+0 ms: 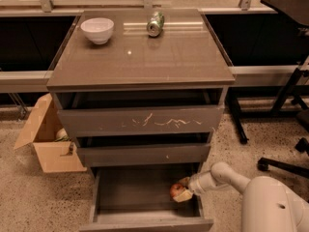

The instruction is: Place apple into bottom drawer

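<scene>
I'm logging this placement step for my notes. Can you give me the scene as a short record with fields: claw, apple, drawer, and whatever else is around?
drawer: dark grey-brown shallow bottom drawer, pulled open
apple: small round red-and-yellow apple, inside that drawer at its right side
claw: two-finger claw, reaching in from the right, opening to release the apple
top: glossy grey-brown cabinet top holds a white ceramic bowl back left and a green metal can lying on its side
floor: open brown cardboard box left of the cabinet
</scene>
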